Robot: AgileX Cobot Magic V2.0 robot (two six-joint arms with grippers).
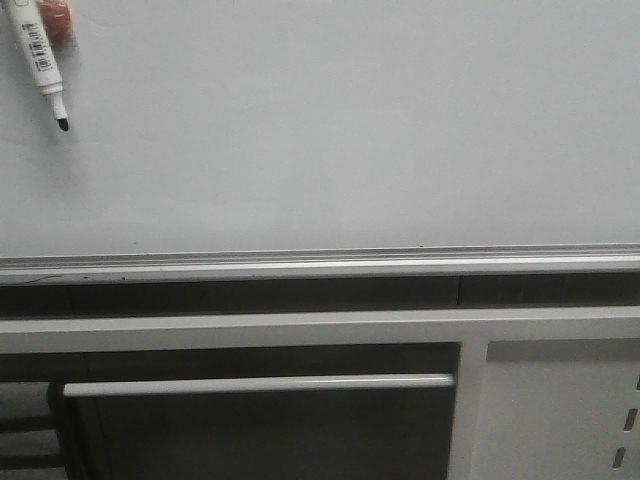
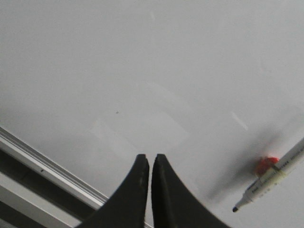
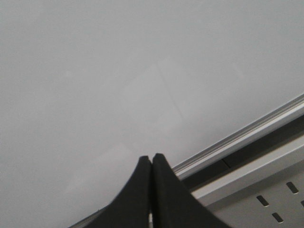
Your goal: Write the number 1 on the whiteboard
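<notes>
the whiteboard (image 1: 340, 130) fills the upper part of the front view, glossy and blank; no number 1 shows on it in any view, so the writing looks not yet begun. a white marker pen (image 1: 40, 62) sits at the board's upper left corner, black tip pointing down and a little right, with a small red-orange thing (image 1: 58, 20) just behind it; what holds it up there cannot be told. the silver ledge (image 1: 320, 262) runs along the board's lower edge, and below it stands a grey cabinet panel (image 1: 555, 400) with a bar handle (image 1: 260, 384). the left pincer (image 2: 150, 161) is closed down to a thin slit with nothing between its jaws, facing the board with the pen well off to one side; the right pincer (image 3: 152, 160) is pressed fully together, also empty, near the ledge. the risks, as i judge them: neither pincer holds the pen, so a closed pincer would have to spread before gripping, and a glancing approach could knock the pen loose from the board. a loose grip on the slim barrel could let it twist, giving a crooked or faint stroke.
</notes>
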